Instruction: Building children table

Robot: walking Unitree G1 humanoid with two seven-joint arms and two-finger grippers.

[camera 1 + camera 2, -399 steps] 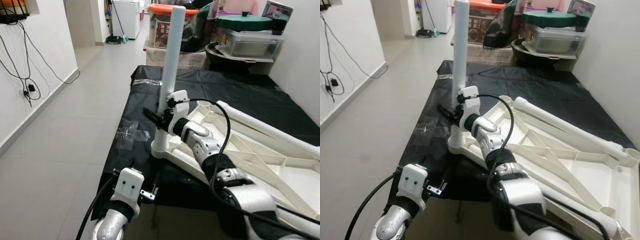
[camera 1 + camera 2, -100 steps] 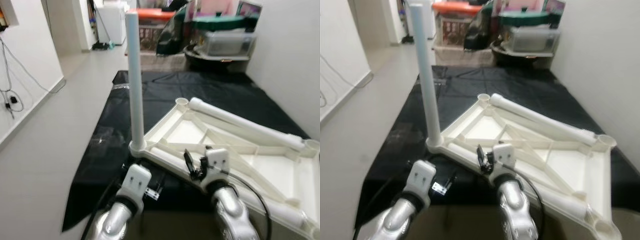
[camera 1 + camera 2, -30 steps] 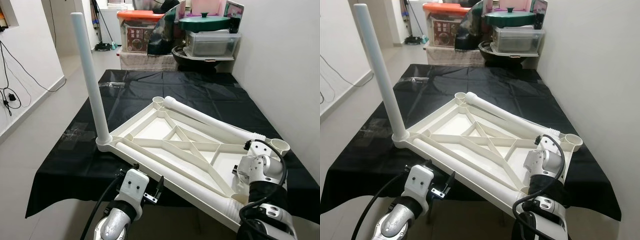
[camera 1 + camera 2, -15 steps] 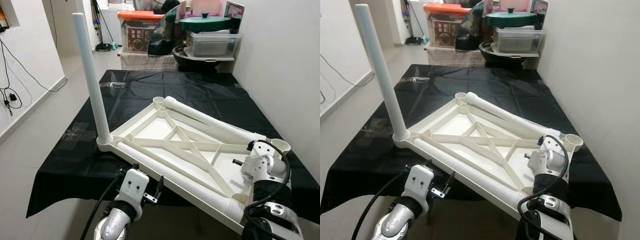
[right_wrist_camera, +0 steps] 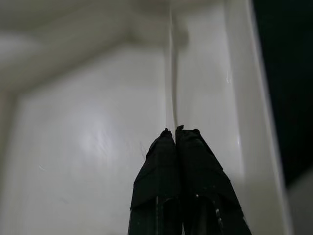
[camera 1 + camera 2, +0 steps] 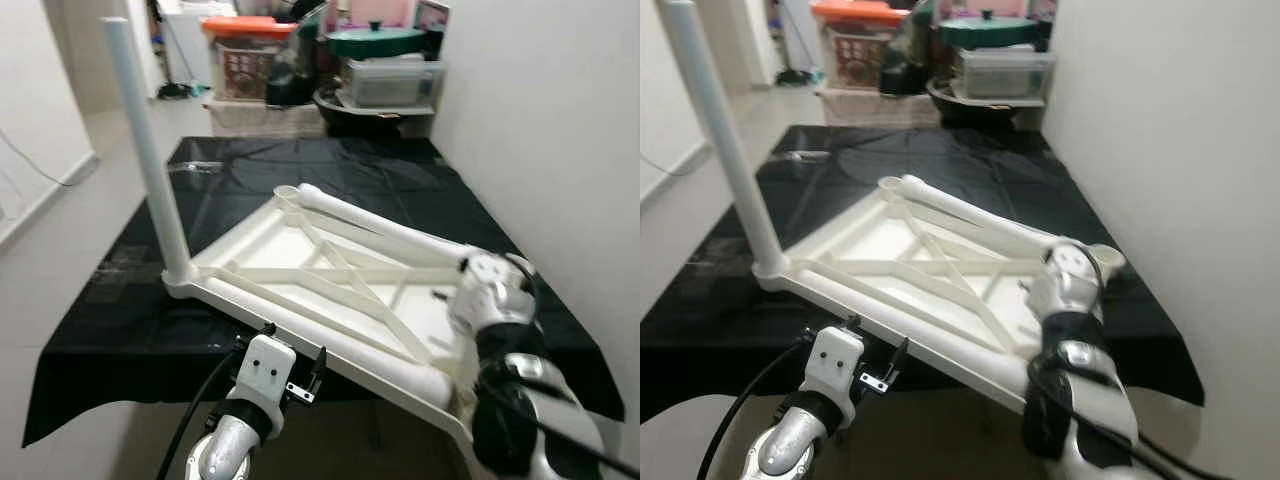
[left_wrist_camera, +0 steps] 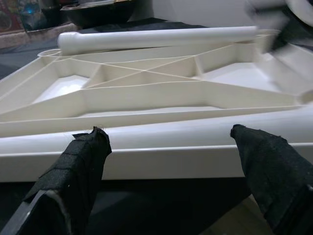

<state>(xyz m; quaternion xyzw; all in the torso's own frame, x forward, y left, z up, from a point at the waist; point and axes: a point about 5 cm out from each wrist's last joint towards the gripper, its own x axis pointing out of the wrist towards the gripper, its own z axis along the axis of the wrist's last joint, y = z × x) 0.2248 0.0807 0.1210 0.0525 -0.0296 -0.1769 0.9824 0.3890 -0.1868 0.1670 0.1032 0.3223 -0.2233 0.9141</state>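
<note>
The white plastic table top (image 6: 262,240) lies upside down on a black-covered table. One white leg (image 6: 145,150) stands upright in its left corner socket. A second leg (image 6: 385,228) lies along the far edge of the table top. My left gripper (image 7: 168,139) is open, low in front of the table top's near edge (image 7: 161,161), with its fingers (image 7: 83,156) spread wide and holding nothing. My right gripper (image 5: 172,131) is shut, its tips just over the white inner floor of the table top beside a rib (image 5: 171,73), near the right corner socket (image 6: 520,265).
The black cloth (image 6: 110,320) hangs over the table's front edge. Stacked boxes, a lidded tub (image 6: 385,80) and a basket (image 6: 245,65) crowd the far end. A white wall (image 6: 560,140) runs close along the right. Open tiled floor (image 6: 40,260) lies to the left.
The right gripper left the upright leg for the table top's right corner, then reached slightly farther in. The camera has swung, shifting the whole scene. Left gripper moved sideways, still open.
</note>
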